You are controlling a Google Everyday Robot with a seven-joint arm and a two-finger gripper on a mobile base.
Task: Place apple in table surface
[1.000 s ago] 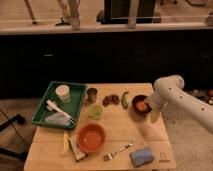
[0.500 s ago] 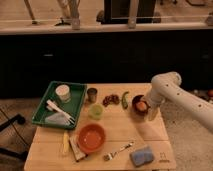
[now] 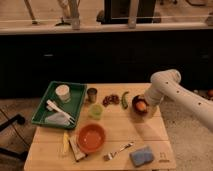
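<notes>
The apple [image 3: 142, 105], small and orange-red, sits in a dark small bowl [image 3: 136, 103] at the right of the table surface [image 3: 145, 132], a light tan wooden top. My white arm comes in from the right and bends down at the bowl. My gripper [image 3: 148, 107] is right at the apple, at the bowl's right side, and partly hides it. I cannot tell whether it touches the apple.
A green tray [image 3: 75, 102] with a white cup [image 3: 63, 93] and utensils lies at the left. A metal cup [image 3: 92, 94], a green cup [image 3: 96, 111], a green pepper [image 3: 125, 98], a large orange bowl [image 3: 91, 137], a fork [image 3: 120, 150] and a blue sponge [image 3: 141, 156] are on the table.
My arm has moved only a little, keeping the gripper beside the dark bowl with the apple in it. Nothing else moved.
</notes>
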